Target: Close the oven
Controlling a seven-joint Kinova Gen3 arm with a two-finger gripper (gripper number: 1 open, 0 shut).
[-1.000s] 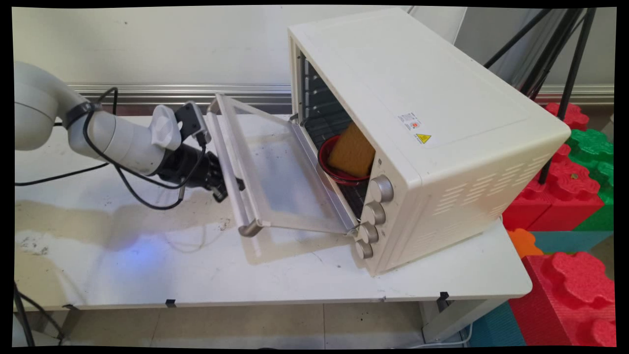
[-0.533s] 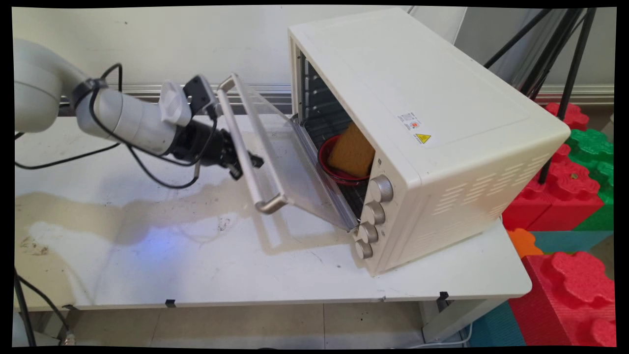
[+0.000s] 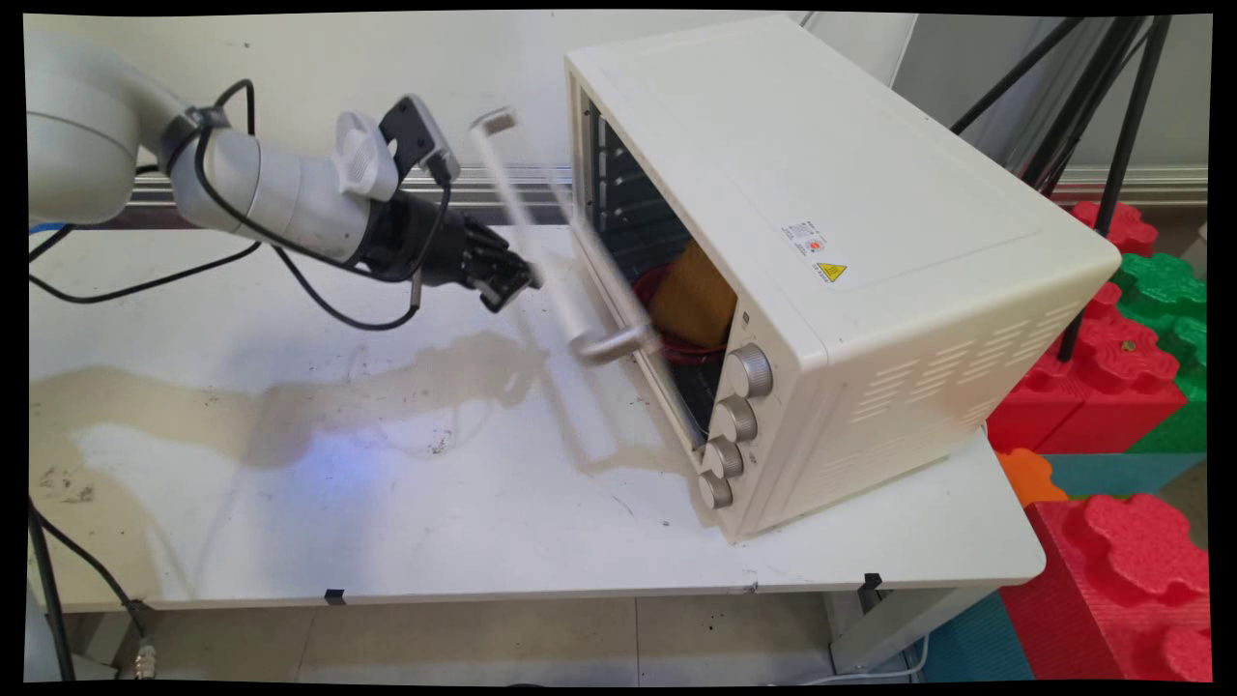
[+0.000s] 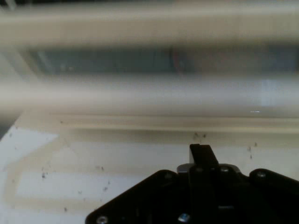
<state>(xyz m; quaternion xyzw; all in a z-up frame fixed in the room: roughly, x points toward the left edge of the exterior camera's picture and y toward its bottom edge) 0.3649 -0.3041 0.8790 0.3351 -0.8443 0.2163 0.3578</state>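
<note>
A cream toaster oven (image 3: 850, 213) stands on the white table (image 3: 435, 522). Its glass door (image 3: 589, 290) is caught mid-swing, nearly upright, with the metal handle (image 3: 546, 237) blurred. Inside, a brown slab (image 3: 698, 298) leans in a red bowl (image 3: 676, 346). My gripper (image 3: 510, 280) is shut and empty, just left of the handle, close to it or touching it. In the hand view the gripper (image 4: 202, 151) points at the blurred handle bar (image 4: 140, 95) and the door's window behind it.
Several round knobs (image 3: 749, 372) run down the oven's front right. Red and green foam blocks (image 3: 1121, 358) are stacked past the table's right end, with black tripod legs (image 3: 1111, 116) behind them. Brownish stains (image 3: 290, 406) mark the table. Black cables (image 3: 319, 300) hang from the arm.
The oven door has swung up from lying nearly flat to almost upright. My gripper rose and moved right with it, and now sits behind the handle.
</note>
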